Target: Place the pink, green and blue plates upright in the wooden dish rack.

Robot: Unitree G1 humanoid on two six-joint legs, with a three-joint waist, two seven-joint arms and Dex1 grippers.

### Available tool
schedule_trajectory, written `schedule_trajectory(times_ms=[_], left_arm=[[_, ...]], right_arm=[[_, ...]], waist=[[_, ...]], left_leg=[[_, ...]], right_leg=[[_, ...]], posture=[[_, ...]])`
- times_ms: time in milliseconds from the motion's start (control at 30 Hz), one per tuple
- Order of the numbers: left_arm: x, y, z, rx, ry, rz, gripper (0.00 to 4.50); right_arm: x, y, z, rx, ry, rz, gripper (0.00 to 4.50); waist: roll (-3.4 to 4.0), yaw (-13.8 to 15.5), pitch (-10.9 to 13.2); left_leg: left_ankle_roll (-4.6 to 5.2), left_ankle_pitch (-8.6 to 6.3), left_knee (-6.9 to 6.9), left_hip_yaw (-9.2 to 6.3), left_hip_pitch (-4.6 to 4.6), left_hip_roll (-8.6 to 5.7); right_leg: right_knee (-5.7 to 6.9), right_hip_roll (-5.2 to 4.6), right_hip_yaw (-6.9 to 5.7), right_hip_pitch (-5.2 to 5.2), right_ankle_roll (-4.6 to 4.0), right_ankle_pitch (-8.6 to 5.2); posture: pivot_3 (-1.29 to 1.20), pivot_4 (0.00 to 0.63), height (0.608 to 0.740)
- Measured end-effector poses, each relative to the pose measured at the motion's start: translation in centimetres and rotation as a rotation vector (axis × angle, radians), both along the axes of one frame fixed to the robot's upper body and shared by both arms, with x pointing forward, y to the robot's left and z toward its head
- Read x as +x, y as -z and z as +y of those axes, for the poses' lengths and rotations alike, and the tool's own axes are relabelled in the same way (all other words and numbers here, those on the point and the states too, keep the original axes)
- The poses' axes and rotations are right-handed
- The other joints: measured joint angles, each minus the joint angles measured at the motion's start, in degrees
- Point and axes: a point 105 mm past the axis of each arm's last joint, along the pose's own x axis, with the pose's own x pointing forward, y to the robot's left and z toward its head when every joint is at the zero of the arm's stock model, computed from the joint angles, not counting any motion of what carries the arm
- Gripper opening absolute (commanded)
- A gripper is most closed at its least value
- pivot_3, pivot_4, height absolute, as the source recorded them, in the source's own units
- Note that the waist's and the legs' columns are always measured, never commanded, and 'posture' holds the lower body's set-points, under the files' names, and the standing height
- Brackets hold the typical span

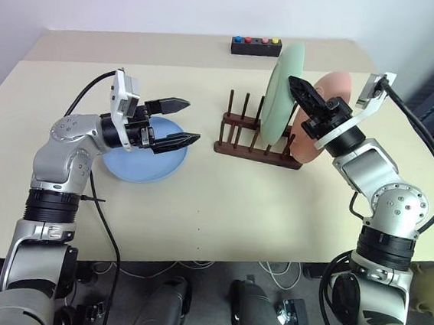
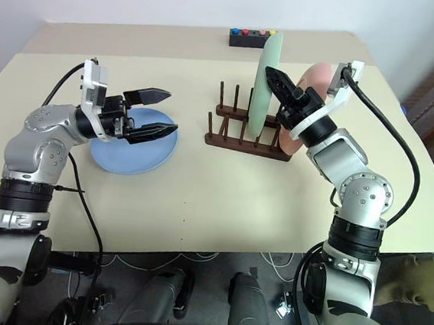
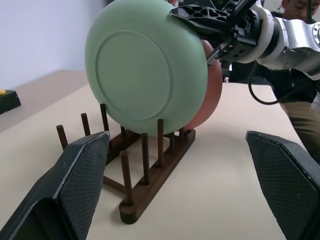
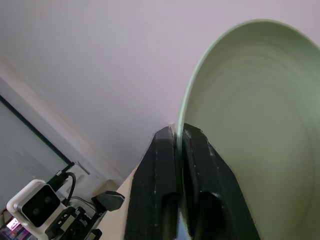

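Observation:
The green plate (image 1: 280,92) stands upright between the pegs of the wooden dish rack (image 1: 238,146), its lower edge down among the pegs (image 3: 161,135). My right gripper (image 1: 294,85) is shut on its upper rim, one finger on each face (image 4: 165,170). Right behind it the pink plate (image 1: 330,90) stands upright at the rack's right end. The blue plate (image 1: 141,163) lies flat on the table left of the rack. My left gripper (image 1: 192,120) hovers open above the blue plate's right edge, pointing at the rack, with nothing between its fingers (image 3: 80,175).
A small black box with coloured buttons (image 1: 255,45) sits at the table's far edge behind the rack. The beige table (image 1: 219,216) extends in front of the rack. A person (image 3: 300,10) is partly visible beyond my right arm.

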Motion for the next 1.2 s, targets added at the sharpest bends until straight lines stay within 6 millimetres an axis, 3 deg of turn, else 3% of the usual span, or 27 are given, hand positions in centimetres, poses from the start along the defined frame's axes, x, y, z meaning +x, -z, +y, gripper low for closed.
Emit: schedule_trajectory(times_ms=[200, 367, 567, 767, 967, 1100, 1200], left_arm=[[0.0, 0.0, 0.0, 0.000, 0.001, 0.000, 4.50], [0.0, 0.0, 0.0, 0.000, 0.001, 0.000, 4.50], [0.0, 0.0, -0.1, 0.000, 0.003, 0.002, 4.50], [0.0, 0.0, -0.1, 0.001, 0.005, 0.002, 4.50], [0.7, -0.3, 0.1, 0.003, -0.038, -0.012, 4.50], [2.4, -0.3, 2.3, 0.082, -0.163, 0.004, 4.50], [3.9, 0.2, 5.4, 0.148, -0.308, 0.054, 4.50]], right_arm=[[0.1, 0.2, 0.1, -0.029, 0.007, -0.004, 4.38], [0.2, 0.5, 0.4, -0.093, 0.025, -0.019, 4.45], [-0.2, -1.1, 0.5, -0.155, 0.055, -0.107, 4.45], [-0.4, -1.4, 0.8, -0.297, 0.079, -0.164, 4.45], [-0.6, -4.3, -0.6, -0.301, 0.165, -0.278, 4.45], [-3.9, -7.0, 0.0, -0.356, 0.121, -0.518, 4.45], [-6.4, -5.1, 1.4, -0.512, -0.029, -0.593, 4.45]], waist=[[0.00, -0.02, 0.00], [0.00, -0.01, 0.00], [0.00, 0.01, 0.00], [0.00, 0.03, 0.00], [-0.01, 0.14, 0.01], [-0.02, 0.07, 0.01], [-0.04, -0.03, 0.01]], left_leg=[[0.00, 0.00, 0.00, 0.00, 0.00, 0.00], [0.00, 0.00, 0.00, 0.00, 0.00, 0.00], [0.00, 0.00, -0.01, 0.00, 0.00, 0.00], [0.00, 0.00, -0.01, 0.00, 0.00, 0.00], [0.00, 0.00, -0.01, 0.00, 0.00, 0.00], [0.01, -0.01, -0.06, 0.00, 0.00, -0.01], [0.02, -0.01, -0.02, -0.03, 0.01, 0.00]], right_leg=[[0.00, 0.00, 0.00, 0.00, 0.00, 0.00], [0.00, 0.00, 0.00, 0.00, 0.00, 0.00], [-0.01, 0.00, -0.01, 0.00, 0.00, 0.00], [-0.02, 0.00, -0.01, 0.00, 0.00, 0.00], [-0.03, 0.00, -0.01, 0.00, 0.00, 0.00], [-0.07, 0.03, -0.04, 0.00, 0.02, -0.01], [-0.07, 0.04, -0.09, 0.04, 0.03, -0.02]], posture=[[0.00, 0.150, 0.740], [0.00, 0.150, 0.740], [0.00, 0.150, 0.740], [0.00, 0.150, 0.740], [0.00, 0.150, 0.740], [0.00, 0.150, 0.740], [0.00, 0.150, 0.740]])
